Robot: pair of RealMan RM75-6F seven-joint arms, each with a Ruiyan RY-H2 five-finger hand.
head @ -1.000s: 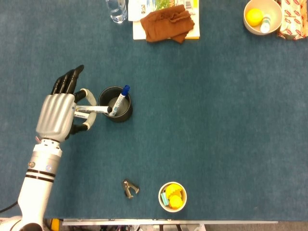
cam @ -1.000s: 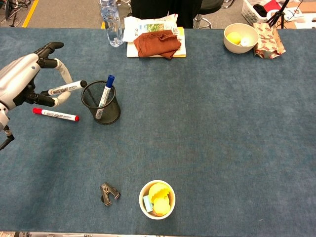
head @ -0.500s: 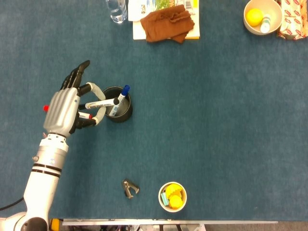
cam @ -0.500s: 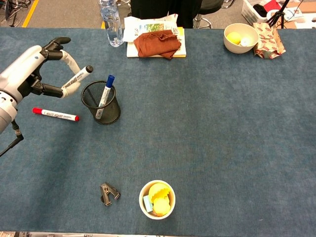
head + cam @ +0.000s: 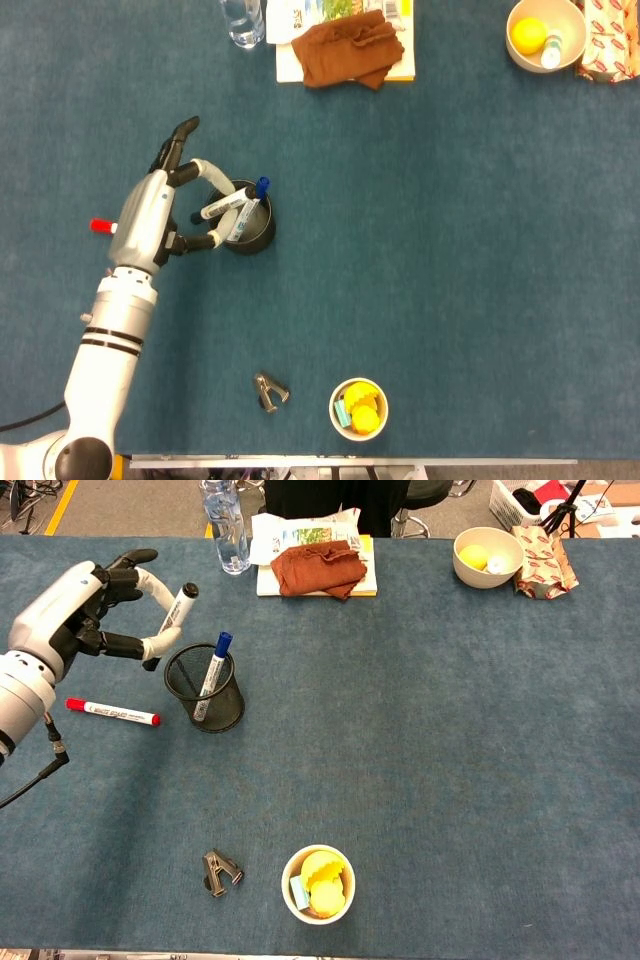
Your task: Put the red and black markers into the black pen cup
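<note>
Just left of the black pen cup [image 5: 205, 688], the left hand [image 5: 85, 615] pinches the black marker [image 5: 171, 622] between thumb and a curled finger, the other fingers stretched out above. Over the last second the marker has swung from lying nearly level beside the cup to standing steeply, and the hand has drifted closer, so the marker's lower end now hangs near the cup's left rim, not yet inside. A blue marker [image 5: 212, 672] already leans in the cup. The red marker [image 5: 112, 712] lies flat on the table [image 5: 450, 730], further left of the cup, untouched. By my reading the first drop is nearly lined up; the red one remains.
</note>
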